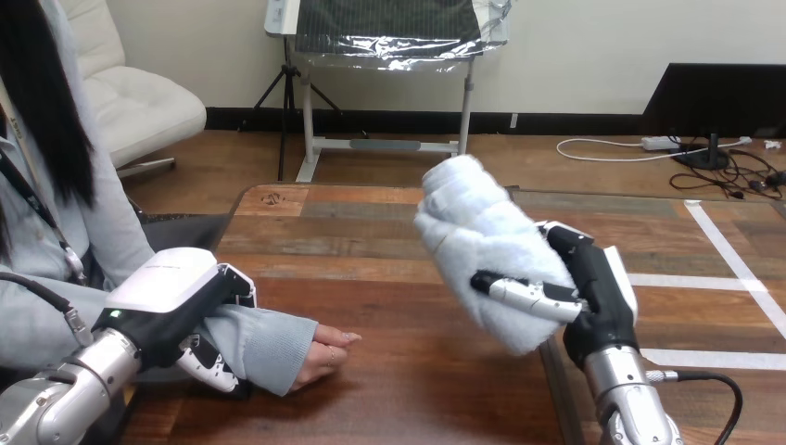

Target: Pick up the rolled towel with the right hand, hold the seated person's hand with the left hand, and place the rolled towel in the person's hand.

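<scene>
Rolled towel (482, 250) is being held up but not yet delivered. The left hand (181, 301) is clasping the person's sleeved forearm (264, 336), the person's hand (326, 355) is resting on the tabletop (399, 278), and the right hand (598, 289) is gripping the towel aloft.

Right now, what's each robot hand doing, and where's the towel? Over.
Left robot hand curled round the person's forearm. Right robot hand grips the rolled towel, held off the table. Person's hand rests on the table, towel not yet in it.
</scene>
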Available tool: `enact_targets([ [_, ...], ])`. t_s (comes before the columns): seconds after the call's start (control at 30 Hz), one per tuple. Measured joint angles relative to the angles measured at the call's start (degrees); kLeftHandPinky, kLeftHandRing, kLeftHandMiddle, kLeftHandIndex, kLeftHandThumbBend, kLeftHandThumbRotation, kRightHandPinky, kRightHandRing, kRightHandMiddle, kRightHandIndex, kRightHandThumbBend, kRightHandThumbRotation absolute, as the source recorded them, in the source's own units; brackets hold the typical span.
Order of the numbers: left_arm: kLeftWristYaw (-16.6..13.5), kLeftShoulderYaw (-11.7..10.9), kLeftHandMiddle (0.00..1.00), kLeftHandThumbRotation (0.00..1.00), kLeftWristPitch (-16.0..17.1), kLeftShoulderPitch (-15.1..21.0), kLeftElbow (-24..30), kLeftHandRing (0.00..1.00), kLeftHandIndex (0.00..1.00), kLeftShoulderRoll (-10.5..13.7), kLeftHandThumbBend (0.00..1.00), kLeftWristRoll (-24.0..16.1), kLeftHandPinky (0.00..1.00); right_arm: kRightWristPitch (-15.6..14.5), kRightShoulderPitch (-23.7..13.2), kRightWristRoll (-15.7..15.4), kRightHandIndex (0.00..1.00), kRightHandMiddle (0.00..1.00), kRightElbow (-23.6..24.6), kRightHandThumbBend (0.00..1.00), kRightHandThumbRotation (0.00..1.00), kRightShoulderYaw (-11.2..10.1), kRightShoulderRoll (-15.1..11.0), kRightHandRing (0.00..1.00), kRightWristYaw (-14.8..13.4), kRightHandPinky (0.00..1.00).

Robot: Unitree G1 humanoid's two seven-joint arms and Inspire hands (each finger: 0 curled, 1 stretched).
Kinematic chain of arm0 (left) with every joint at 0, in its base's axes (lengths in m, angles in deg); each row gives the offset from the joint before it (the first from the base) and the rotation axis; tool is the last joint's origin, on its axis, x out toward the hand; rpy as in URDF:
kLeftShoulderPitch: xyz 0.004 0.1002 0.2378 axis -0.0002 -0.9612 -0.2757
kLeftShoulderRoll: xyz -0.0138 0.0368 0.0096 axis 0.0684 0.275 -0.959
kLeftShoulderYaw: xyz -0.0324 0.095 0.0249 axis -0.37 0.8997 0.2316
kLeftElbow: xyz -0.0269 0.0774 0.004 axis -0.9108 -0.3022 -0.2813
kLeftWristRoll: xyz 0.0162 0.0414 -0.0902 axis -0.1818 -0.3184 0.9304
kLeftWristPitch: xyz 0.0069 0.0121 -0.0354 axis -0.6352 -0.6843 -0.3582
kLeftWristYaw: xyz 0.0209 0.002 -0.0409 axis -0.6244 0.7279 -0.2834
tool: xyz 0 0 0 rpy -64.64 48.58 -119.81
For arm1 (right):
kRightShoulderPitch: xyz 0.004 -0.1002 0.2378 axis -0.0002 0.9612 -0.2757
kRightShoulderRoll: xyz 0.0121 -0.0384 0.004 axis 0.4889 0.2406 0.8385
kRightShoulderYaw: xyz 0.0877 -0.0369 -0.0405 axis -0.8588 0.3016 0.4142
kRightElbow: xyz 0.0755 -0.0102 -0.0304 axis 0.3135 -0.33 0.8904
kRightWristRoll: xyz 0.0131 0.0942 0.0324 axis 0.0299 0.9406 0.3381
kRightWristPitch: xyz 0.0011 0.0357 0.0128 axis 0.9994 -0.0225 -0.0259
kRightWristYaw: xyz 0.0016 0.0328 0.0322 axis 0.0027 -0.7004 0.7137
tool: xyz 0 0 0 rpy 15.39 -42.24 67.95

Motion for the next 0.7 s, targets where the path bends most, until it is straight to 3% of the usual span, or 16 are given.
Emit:
enact_targets([
  [0.3,0.00,-0.13,0.33,0.09,0.68,-0.58,1.67,0.27,0.36,0.14,1.00,0.43,0.23,-0.94,0.00,-0.92,0.45,0.40,-0.47,0.86,0.00,0.94,0.05,0.31,0.58,0.27],
  [0.7,0.00,-0.31,0.33,0.11,1.49,-0.75,3.58,0.27,0.36,0.16,1.00,0.89,0.23,-2.19,0.00,-6.64,0.44,0.39,-1.14,0.87,0.00,4.94,0.08,0.30,-4.82,0.26],
])
